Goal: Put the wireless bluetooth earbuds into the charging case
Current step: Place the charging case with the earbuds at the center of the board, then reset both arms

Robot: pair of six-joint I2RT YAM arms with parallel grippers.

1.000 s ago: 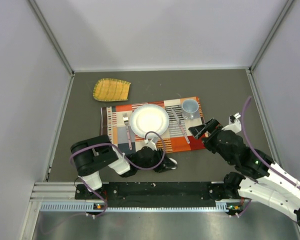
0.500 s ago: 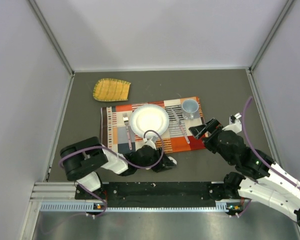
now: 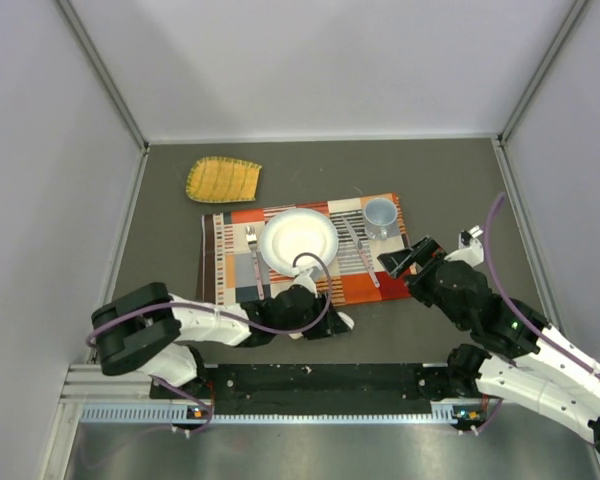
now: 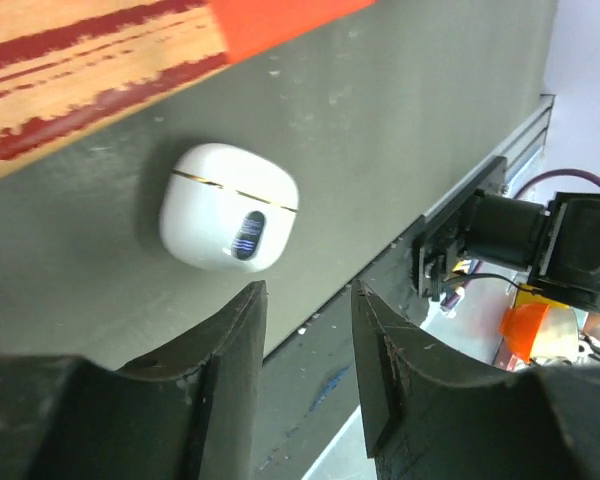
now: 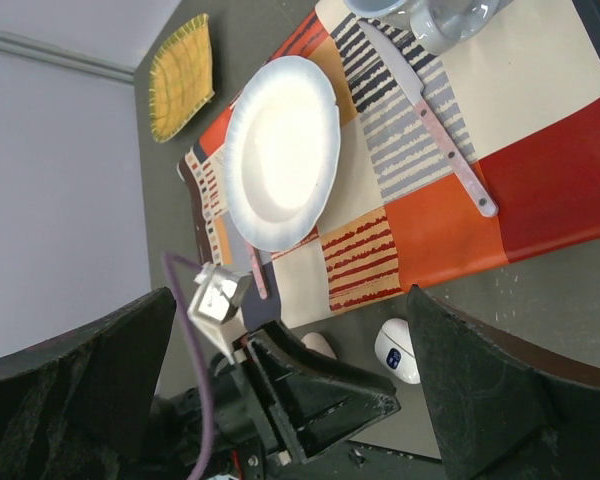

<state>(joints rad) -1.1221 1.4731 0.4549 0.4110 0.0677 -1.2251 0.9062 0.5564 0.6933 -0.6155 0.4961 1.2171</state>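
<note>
Left gripper: reaching low across the near table edge, its 2 dark fingers standing a narrow gap apart and gripping nothing.
Right gripper: hovering off the placemat's right corner with its fingers spread wide and nothing between them.
Charging case: a small white rounded plastic charging case with a thin gold seam is lying shut on the dark grey table. It is sitting just beyond the left fingertips, which are not touching it.
Case position: it is resting just off the near edge of the orange, cream and striped patchwork cloth placemat, close beside that edge and not on it.
Earbuds: I cannot tell where the tiny white earbuds are lying. In the right wrist view, 1 small pale oval is showing next to the left gripper, too small to name.
Placemat load: a round white plate is sitting near the middle. A fork with a pinkish handle is lying to its left and a knife with a pinkish handle to its right.
Far right corner: a pale blue cup is standing upright on the placemat.
Beyond the placemat: a yellow woven fan-shaped mat is lying on the table, well apart from the case.
</note>
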